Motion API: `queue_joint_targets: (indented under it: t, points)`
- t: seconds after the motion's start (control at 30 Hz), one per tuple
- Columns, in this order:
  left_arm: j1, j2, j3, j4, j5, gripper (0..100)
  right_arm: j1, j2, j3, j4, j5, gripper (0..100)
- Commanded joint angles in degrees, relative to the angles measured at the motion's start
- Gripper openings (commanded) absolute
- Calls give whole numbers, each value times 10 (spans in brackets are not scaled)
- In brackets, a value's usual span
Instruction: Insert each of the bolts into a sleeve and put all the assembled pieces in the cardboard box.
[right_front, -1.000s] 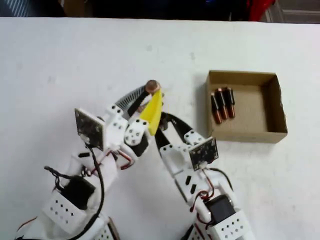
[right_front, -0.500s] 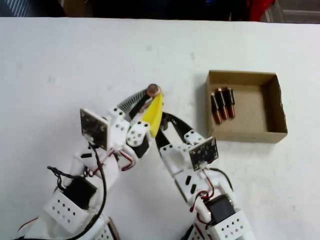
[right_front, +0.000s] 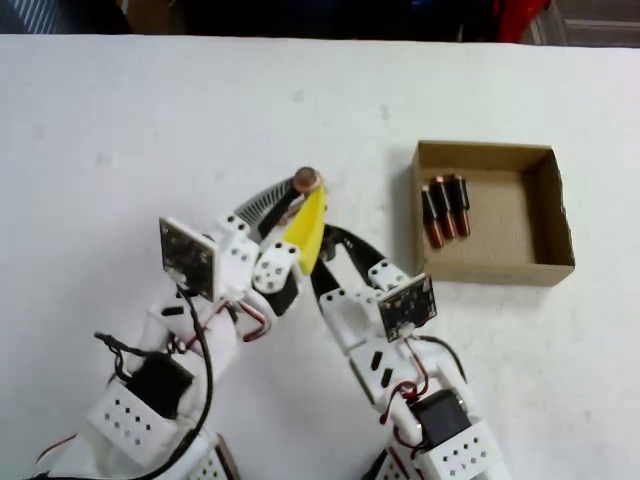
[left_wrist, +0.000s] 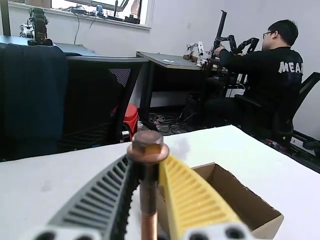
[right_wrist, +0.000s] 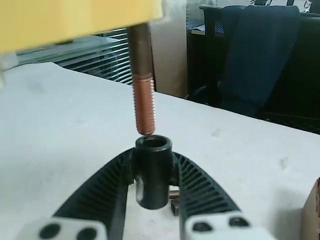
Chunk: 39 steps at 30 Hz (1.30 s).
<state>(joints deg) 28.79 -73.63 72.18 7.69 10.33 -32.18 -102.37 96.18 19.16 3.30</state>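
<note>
Left tool (left_wrist: 146, 160), clamped on the upright bolt (left_wrist: 147, 145), has nudged slightly and settled, its threaded tip just above the mouth of the sleeve (right_wrist: 154, 175) pinched in the right tool (right_wrist: 154, 157), so insertion looks ready; three finished pieces (right_front: 445, 208) sit in the cardboard box (right_front: 548, 215).

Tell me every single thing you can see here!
bolt: two, copper, one lying on the table, one upright in the left gripper, its tip just above the sleeve
sleeve: two, black, one lying on the table, one upright in the right gripper
assembled pieces: three, copper and black, side by side in the cardboard box
cardboard box: one, brown, open, on the table beside the arms
table: one, white
left gripper: one, grey and yellow fingers, shut on the bolt
right gripper: one, black fingers, shut on the sleeve
</note>
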Motion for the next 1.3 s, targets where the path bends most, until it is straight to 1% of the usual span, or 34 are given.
queue_joint_targets:
  t: [0.0,0.03,0.7,0.9,1.17,1.27]
  points:
    - [6,-15,-4,-23,-3,24,-2,-7,0,-13,37,16]
    - [6,-15,-4,-23,-3,24,-2,-7,0,-13,45,16]
    - [7,-14,-3,-23,-3,24,-2,-7,0,-13,45,16]
    - [40,-14,-3,-23,-3,24,-2,-7,0,-13,45,16]
    - [36,-13,-3,-23,-5,24,-2,-7,0,-13,45,16]
    - [21,-13,-3,-23,-4,24,-2,-7,0,-13,45,16]
